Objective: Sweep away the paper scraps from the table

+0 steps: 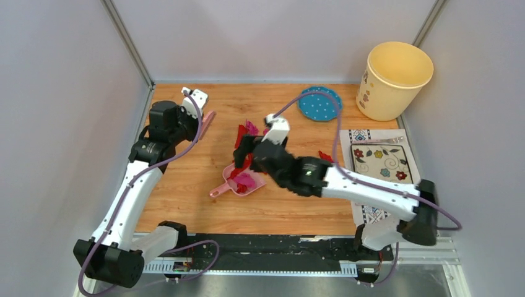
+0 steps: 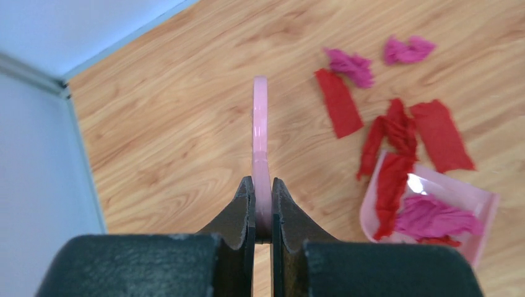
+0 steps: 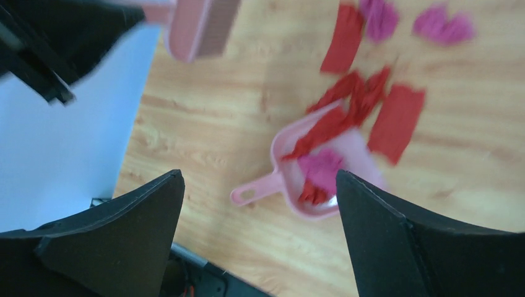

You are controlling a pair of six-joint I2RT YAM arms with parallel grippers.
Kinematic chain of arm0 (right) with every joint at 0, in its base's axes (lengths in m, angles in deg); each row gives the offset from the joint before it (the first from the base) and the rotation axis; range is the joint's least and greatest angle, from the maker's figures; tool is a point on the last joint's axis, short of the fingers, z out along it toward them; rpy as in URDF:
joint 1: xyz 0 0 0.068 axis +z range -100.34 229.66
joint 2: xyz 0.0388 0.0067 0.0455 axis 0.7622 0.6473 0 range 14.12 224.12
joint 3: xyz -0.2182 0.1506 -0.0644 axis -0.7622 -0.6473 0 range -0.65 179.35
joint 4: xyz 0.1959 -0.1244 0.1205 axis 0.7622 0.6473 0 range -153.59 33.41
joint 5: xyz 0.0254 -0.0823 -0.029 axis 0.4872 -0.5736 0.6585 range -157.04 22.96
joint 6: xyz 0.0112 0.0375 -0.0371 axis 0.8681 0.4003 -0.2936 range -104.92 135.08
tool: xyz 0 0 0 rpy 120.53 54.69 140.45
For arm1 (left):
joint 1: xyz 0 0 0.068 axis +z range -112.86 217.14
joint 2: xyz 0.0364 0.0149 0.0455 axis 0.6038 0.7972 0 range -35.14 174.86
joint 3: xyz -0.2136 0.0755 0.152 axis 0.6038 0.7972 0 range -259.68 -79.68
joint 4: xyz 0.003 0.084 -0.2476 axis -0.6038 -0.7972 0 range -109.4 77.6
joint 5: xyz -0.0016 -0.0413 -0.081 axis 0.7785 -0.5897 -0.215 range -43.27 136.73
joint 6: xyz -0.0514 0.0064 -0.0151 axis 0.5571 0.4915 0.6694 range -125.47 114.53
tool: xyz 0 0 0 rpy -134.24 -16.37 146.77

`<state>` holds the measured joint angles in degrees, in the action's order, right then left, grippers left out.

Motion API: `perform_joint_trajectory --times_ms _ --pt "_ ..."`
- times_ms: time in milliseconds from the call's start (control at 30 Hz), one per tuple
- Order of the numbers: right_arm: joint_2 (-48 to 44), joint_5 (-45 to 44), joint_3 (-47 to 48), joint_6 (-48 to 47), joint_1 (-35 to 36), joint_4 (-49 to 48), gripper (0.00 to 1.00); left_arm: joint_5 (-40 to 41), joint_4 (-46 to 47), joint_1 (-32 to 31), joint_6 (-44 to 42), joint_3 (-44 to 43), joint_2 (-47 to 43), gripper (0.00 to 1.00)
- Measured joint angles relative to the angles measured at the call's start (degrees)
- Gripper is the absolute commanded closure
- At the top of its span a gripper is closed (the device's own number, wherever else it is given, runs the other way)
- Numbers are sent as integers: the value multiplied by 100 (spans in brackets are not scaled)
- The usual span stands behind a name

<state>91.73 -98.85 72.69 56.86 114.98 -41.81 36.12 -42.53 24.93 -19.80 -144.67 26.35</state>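
Left gripper (image 2: 262, 199): pinched on the hand brush (image 2: 260, 124) handle
Right gripper (image 3: 260, 178): jaws spread wide, empty, above the dustpan (image 3: 356, 145)
Paper scraps (image 2: 337, 111): some in the dustpan, others on the table (image 2: 173, 142) just beyond its mouth
Handling: likely featherlight, limp, apt to drift; push with bristles, not pinch

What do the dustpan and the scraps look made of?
Dustpan: probably moulded plastic, pale pink and glossy, with a bright highlight on its floor. Paper scraps: thin crepe-like paper, red and magenta, matte, visibly wrinkled and folded.
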Motion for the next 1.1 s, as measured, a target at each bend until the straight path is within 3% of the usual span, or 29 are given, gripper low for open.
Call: perform_joint_trajectory --times_ms 67,233,333,500,600,867,1100 --pt "636 -450 417 925 503 629 4 426 232 4 -13 317 -168 100" --pt "2879 -1121 3191 3348 1207 3145 2 1126 935 70 11 1001 -564 100" --pt "4037 -1012 4503 4627 1340 4035 7 1276 1250 114 9 1351 -796 100" --pt "5604 -619 5652 6083 1335 4944 5 1445 1556 157 -142 1810 -1134 100" --pt "5969 -590 5755 6483 1279 5084 2 1451 1641 188 -240 2055 -1410 100" --pt "5925 -299 5469 6511 852 5346 4 1373 1849 197 -433 2238 -1565 100" --pt "6015 -83 5501 6441 748 5364 9 1108 1829 197 -457 2339 -1565 100"
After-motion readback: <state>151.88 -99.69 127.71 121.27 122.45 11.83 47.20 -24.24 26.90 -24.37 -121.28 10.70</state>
